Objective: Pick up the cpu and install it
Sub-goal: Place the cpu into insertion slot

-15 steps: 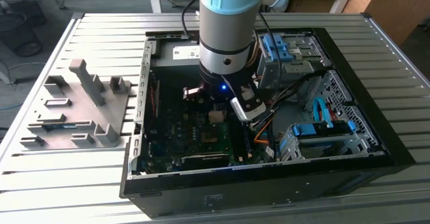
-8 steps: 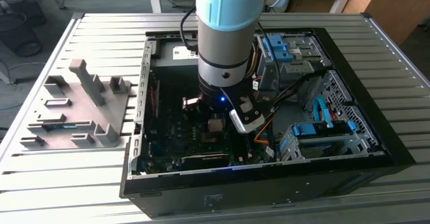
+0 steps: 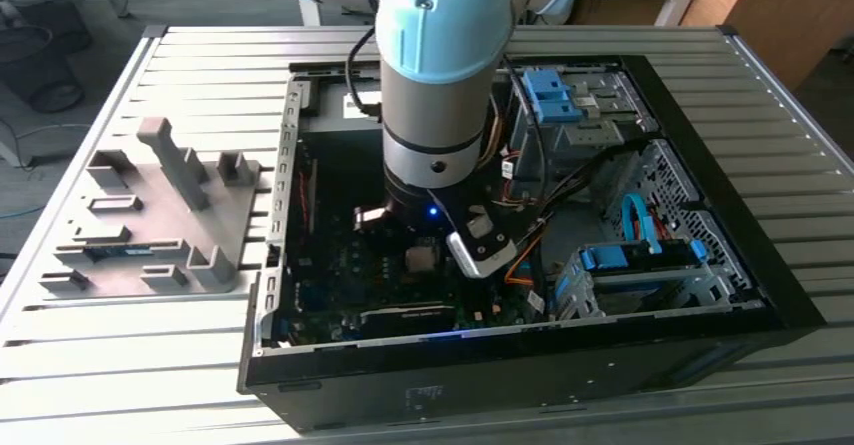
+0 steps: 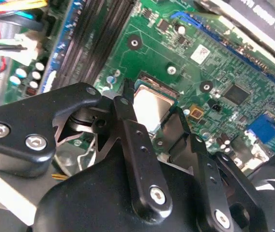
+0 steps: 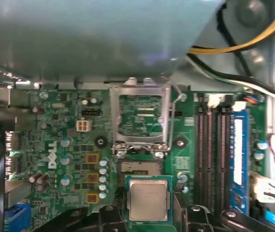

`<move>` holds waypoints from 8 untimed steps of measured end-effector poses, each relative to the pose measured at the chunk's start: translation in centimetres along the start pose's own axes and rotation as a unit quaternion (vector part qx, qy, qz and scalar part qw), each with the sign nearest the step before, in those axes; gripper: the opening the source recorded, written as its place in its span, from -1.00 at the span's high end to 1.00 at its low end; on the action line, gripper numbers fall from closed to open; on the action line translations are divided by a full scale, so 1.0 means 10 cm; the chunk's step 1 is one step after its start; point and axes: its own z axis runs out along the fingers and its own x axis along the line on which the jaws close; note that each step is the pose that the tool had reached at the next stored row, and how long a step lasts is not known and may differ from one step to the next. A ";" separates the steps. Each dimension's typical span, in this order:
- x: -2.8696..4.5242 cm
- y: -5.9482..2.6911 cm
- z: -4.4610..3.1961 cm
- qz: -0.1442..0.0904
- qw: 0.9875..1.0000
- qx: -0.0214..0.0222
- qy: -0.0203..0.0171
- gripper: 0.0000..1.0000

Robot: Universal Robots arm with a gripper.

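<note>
The cpu (image 5: 148, 199), a small square chip with a dull silver top and a green rim, sits between my black fingers (image 5: 109, 213) in both wrist views. My gripper (image 4: 152, 110) is shut on the cpu (image 4: 151, 103), low over the green motherboard (image 5: 60, 145) inside the open PC case (image 3: 694, 315). The open socket (image 5: 140, 167) lies right beside the chip, with its metal load plate (image 5: 142, 118) swung up. In the exterior view the cpu (image 3: 422, 256) shows as a pale square under the arm's wrist (image 3: 430, 155).
Black memory slots (image 5: 209, 154) and a blue stick (image 5: 238, 159) run beside the socket. Cables (image 5: 234, 43) hang over the board. A drive cage with blue parts (image 3: 641, 260) fills the case's side at the exterior view's right. A grey fixture tray (image 3: 147, 225) stands outside at the exterior view's left.
</note>
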 end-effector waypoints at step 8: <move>0.042 -0.027 0.087 -0.001 1.000 -0.003 0.000 0.06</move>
